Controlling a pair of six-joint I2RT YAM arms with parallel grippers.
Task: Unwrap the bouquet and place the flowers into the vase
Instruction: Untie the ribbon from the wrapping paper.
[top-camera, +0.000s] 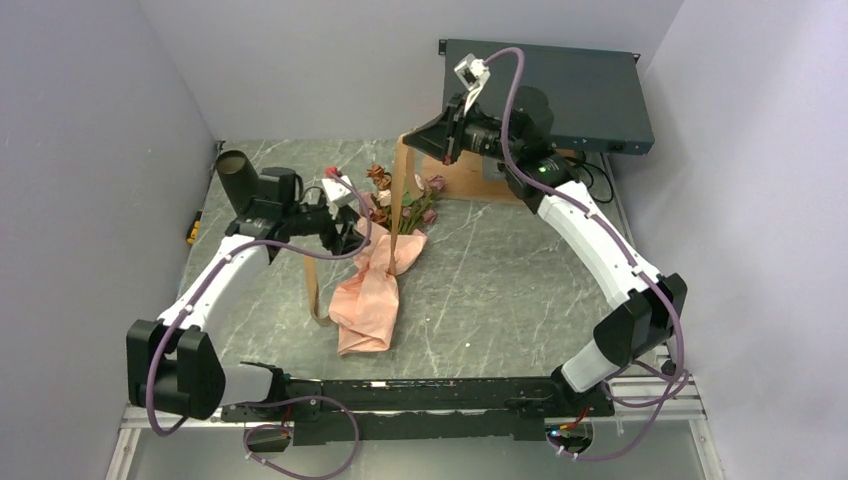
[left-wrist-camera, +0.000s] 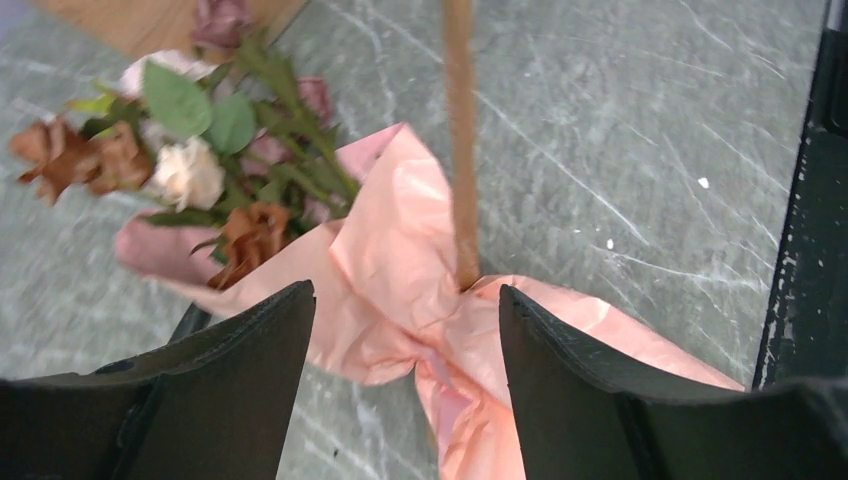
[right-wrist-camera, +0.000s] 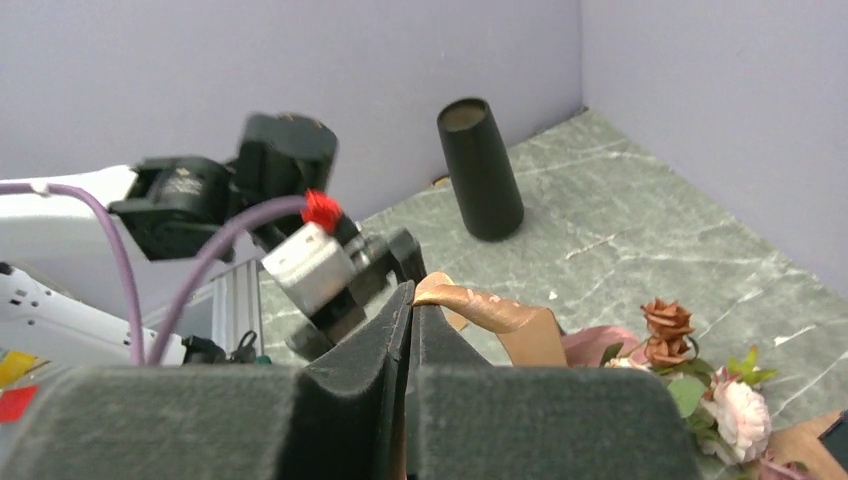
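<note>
The bouquet (top-camera: 378, 285) lies mid-table in crinkled salmon-pink paper (left-wrist-camera: 400, 260), and its flowers (left-wrist-camera: 200, 170) point toward the back. A tan ribbon (top-camera: 398, 190) rises taut from the paper's pinched waist. My right gripper (right-wrist-camera: 414, 292) is raised at the back and shut on the ribbon's end (right-wrist-camera: 490, 310). My left gripper (left-wrist-camera: 405, 295) hangs open well above the table, tilted toward the ribbon, gripping nothing. In the top view it (top-camera: 348, 232) is at the bouquet's left. The black vase (top-camera: 238, 176) stands upright at the back left, also visible as the vase (right-wrist-camera: 480, 170) from the right wrist.
A flat dark grey rack box (top-camera: 560, 90) rests on a wooden board (top-camera: 465, 180) at the back right. A loose ribbon tail (top-camera: 312, 290) loops left of the paper. A small yellow item (top-camera: 192, 230) lies by the left wall. Walls close three sides.
</note>
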